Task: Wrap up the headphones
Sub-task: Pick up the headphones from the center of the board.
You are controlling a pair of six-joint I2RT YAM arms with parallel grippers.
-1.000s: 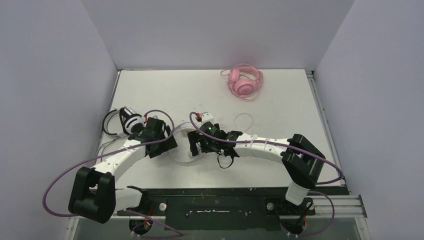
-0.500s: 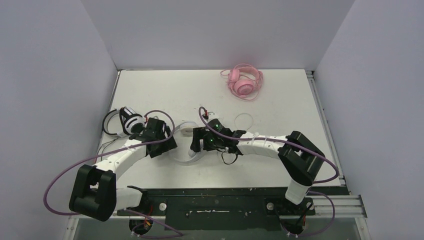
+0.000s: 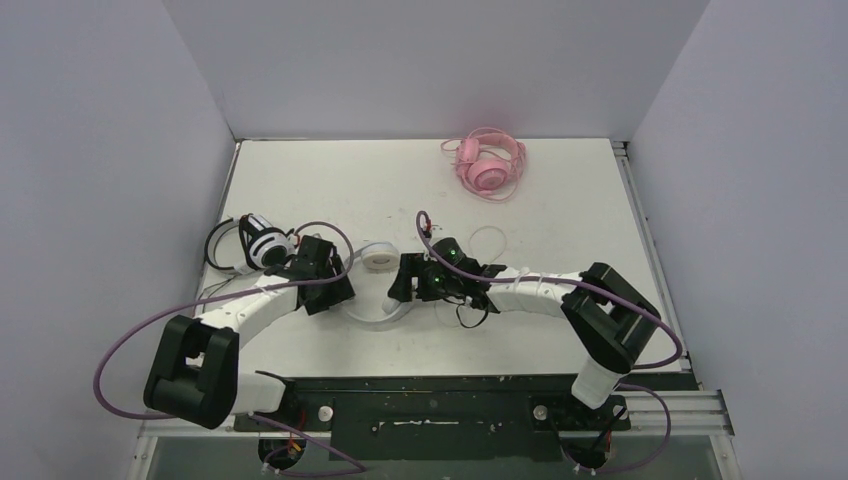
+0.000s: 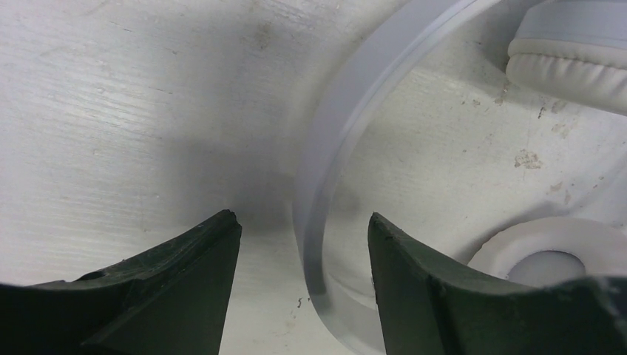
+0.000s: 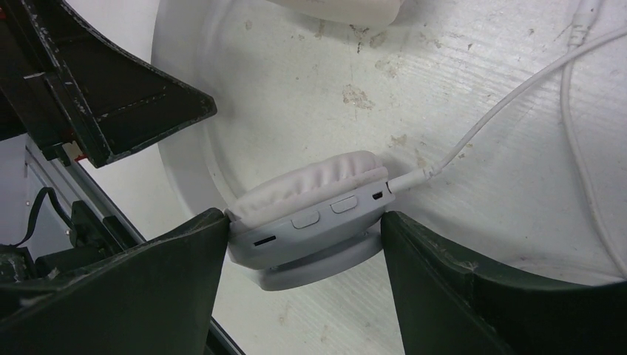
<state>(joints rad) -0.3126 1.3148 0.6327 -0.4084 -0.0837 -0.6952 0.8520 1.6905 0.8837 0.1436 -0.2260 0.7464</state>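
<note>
The white headphones (image 3: 378,260) lie mid-table between both arms. In the right wrist view my right gripper (image 5: 303,220) has its jaws against both sides of one white ear cup (image 5: 310,194), with the white cable (image 5: 517,81) plugged in beside it. My left gripper (image 4: 304,229) is open and straddles the white headband (image 4: 329,170), with a gap on each side. The other ear cup (image 4: 569,52) shows at the upper right of the left wrist view. The black-and-white headphones (image 3: 250,243) lie at the left edge. The pink headphones (image 3: 488,165) lie at the far right.
A loop of white cable (image 3: 488,240) lies on the table just beyond the right arm. A thin black cable (image 3: 465,318) curls under the right wrist. White walls close in the table (image 3: 560,200) on three sides.
Both grippers have narrowed. The right one has closed in on the ear cup and shifted slightly right. The left one has edged right over the headband.
</note>
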